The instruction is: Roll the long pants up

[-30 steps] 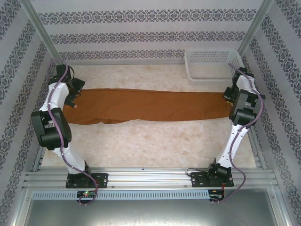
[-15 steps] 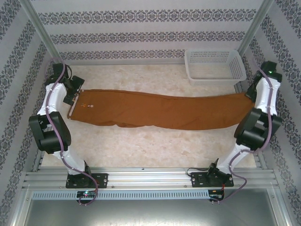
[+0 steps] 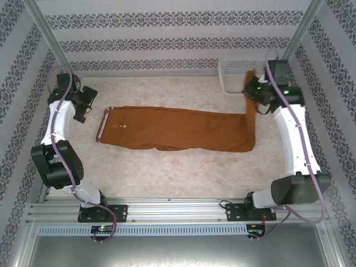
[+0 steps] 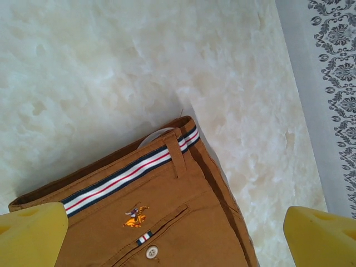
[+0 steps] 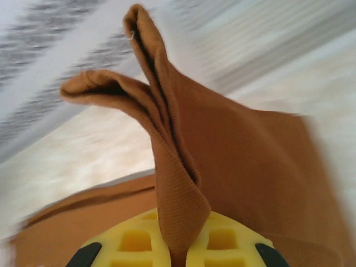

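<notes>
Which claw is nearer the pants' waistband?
Left. The left claw hangs open just beside the waistband; the right claw is shut on the long pants at their opposite, cuff end.

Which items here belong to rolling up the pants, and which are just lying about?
Job: long pants; right end effector, shut on their lifted leg end; left end effector, open near the waistband.
Lying about: white basket, far right corner.
</notes>
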### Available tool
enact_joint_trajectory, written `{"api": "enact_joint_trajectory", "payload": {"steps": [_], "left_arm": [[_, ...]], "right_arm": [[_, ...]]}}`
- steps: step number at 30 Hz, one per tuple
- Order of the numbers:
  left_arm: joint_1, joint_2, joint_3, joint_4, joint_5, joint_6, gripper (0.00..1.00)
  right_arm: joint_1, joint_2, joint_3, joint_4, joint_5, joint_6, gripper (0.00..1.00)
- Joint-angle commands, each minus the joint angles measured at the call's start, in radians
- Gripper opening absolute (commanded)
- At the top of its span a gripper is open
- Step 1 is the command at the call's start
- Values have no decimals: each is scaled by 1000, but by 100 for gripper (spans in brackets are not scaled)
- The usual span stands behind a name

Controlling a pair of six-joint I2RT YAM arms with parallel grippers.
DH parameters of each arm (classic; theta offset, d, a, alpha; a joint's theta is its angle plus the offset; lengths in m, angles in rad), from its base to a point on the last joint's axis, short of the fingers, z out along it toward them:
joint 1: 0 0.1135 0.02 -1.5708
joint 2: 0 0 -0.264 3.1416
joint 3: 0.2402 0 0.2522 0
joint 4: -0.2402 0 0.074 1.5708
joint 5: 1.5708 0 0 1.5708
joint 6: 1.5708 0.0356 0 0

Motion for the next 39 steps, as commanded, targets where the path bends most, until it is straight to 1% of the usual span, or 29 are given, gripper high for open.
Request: {"api": "enact_joint_trajectory", "payload": {"steps": [1,3,5,6,8,11,14,19,25,28,39], "left_arm": [[13,-48,0,-44,10,23,100],[15,-55,6,-48,15,21,100],[15,-59,10,-49,19,21,100],[16,-62,12,-51,23,21,100],[16,-64,19,-52,24,22,100],[22,-68,25,-58,27,24,100],[30,-72,24,-61,30,26,100],[49,-74,23,-64,42,36,100],[70,-68,21,-69,64,56,100],[77,-65,18,-70,71,65,100],[93,-61,-9,-65,84,81,100]], "right_arm": [[129,-7,-130,446,-243,346,0],[211,39,-148,599,-249,417,0],[263,119,-119,701,-282,484,0],[288,160,-94,762,-302,515,0],[334,251,-9,813,-326,559,0],[400,397,175,807,-354,594,0],[462,518,361,786,-355,617,0],[548,734,694,684,-360,643,0],[629,973,958,649,-370,722,0],[654,1060,1016,637,-378,748,1],[703,1202,1004,683,-358,801,2]]}}
